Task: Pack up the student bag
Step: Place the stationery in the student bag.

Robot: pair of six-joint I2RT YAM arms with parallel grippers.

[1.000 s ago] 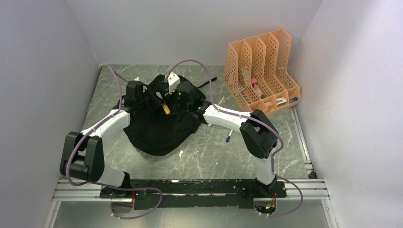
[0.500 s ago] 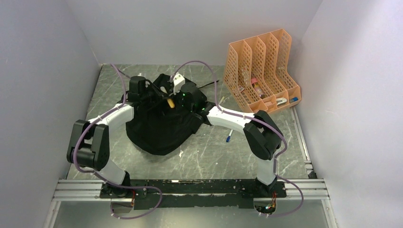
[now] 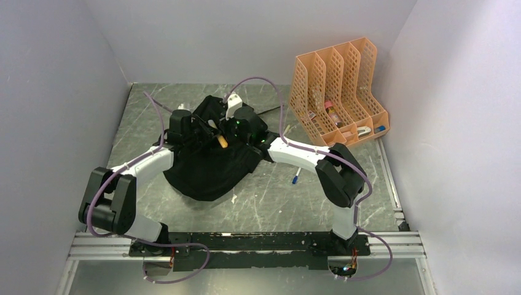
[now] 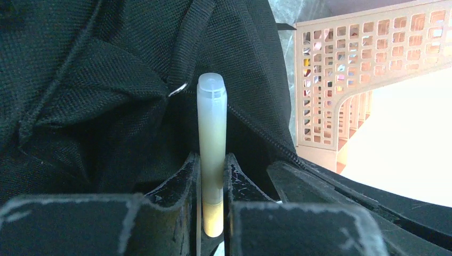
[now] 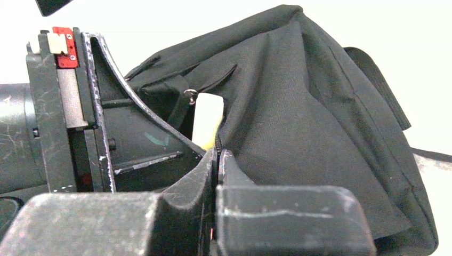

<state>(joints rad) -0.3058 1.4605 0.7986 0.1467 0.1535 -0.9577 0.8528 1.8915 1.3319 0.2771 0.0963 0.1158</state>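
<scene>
Centre of grey marbled table (image 3: 276, 196), near orange mesh file organiser (image 3: 335, 92): soft black fabric student bag (image 3: 209, 169), floppy, light, prone to sagging, best pinched along zip edge. There, apparently, right gripper (image 5: 217, 157) shut tight on fabric; left gripper (image 4: 212, 160) clamped on pale translucent tube (image 4: 211, 122).

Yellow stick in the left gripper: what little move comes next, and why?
Probably ease it forward, cap first, into the student bag. The left gripper is shut on the yellow stick, its cap points at the zipper gap, and the right gripper pinches the bag's edge.
</scene>
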